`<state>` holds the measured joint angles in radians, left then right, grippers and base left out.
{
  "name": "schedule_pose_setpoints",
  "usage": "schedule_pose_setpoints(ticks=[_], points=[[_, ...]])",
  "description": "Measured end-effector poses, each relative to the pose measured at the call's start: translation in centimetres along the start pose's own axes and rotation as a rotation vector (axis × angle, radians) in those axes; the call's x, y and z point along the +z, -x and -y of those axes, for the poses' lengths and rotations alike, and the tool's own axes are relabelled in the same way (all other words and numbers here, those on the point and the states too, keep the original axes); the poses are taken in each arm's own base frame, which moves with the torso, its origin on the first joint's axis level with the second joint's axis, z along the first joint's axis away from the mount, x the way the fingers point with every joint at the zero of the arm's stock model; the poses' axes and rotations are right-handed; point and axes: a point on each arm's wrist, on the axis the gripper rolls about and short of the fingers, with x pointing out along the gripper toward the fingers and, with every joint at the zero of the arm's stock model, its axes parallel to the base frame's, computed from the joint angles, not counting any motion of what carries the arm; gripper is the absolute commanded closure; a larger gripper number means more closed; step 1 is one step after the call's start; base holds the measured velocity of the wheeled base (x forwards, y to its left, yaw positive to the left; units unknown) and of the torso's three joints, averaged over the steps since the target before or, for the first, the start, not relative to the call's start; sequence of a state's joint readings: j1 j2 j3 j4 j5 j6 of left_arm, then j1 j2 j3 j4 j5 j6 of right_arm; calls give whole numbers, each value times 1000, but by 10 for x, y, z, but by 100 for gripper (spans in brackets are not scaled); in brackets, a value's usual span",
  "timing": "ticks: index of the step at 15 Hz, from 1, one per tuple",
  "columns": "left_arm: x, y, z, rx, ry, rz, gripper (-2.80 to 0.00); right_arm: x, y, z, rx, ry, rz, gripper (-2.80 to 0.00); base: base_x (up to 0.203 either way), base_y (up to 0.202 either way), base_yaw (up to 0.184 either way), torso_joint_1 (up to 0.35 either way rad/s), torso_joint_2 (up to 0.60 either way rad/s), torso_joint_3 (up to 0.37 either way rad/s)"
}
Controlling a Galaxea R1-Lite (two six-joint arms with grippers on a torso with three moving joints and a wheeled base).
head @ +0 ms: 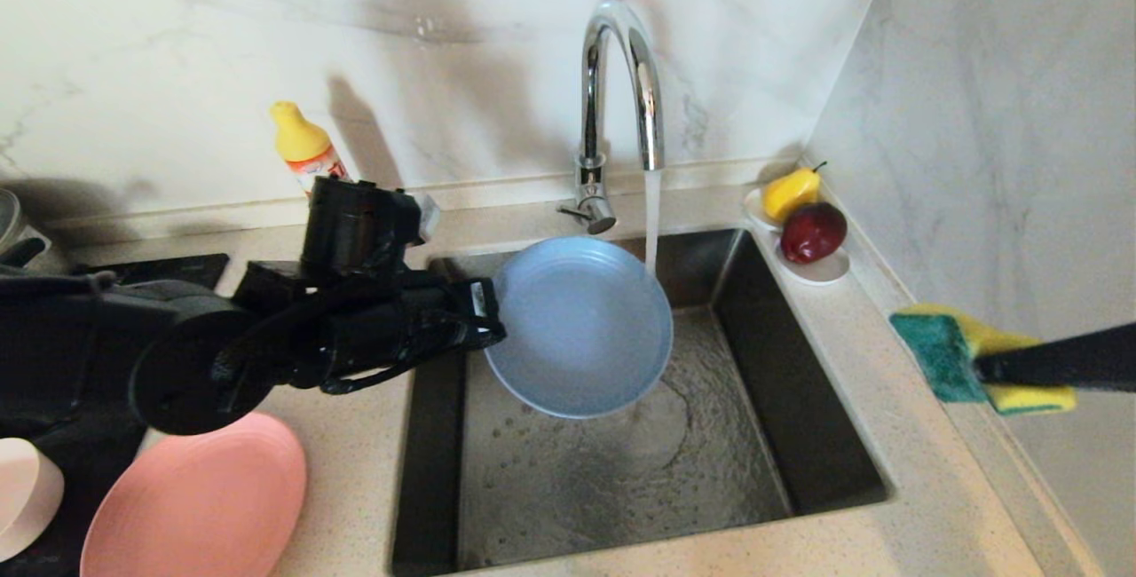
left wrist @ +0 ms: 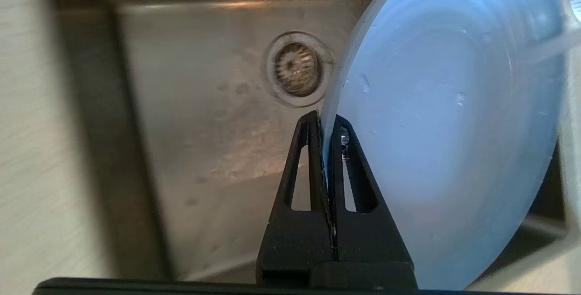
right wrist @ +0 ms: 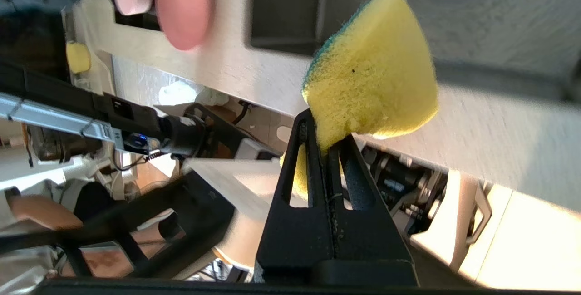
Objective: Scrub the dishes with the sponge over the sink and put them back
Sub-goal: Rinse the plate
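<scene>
Left arm (head: 177, 355): matte black housings, rounded joint cap, boxy black wrist module, loose black cables looped alongside. Left gripper (left wrist: 326, 125): two black tapered fingers (left wrist: 299, 168), each with an elongated slot. Right gripper (right wrist: 324, 131): identical black slotted fingers.

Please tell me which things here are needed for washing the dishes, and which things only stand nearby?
Needed for the job:
grey-blue plate, pinched at its rim by the left gripper over the sink
sponge, clamped in the right gripper
salmon-pink plate
running tap

Only nearby:
yellow-capped bottle
pear
dark red fruit
</scene>
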<state>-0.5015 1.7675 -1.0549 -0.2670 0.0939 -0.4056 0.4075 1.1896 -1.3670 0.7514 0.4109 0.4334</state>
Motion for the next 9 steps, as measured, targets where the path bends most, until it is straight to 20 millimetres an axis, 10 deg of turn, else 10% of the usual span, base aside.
schedule_pose_setpoints(ticks=[9], points=[[-11,-70,47,-78,-26,-35,0,-40,7,22,-19,-11,47,0,0,0,0,0,0,0]])
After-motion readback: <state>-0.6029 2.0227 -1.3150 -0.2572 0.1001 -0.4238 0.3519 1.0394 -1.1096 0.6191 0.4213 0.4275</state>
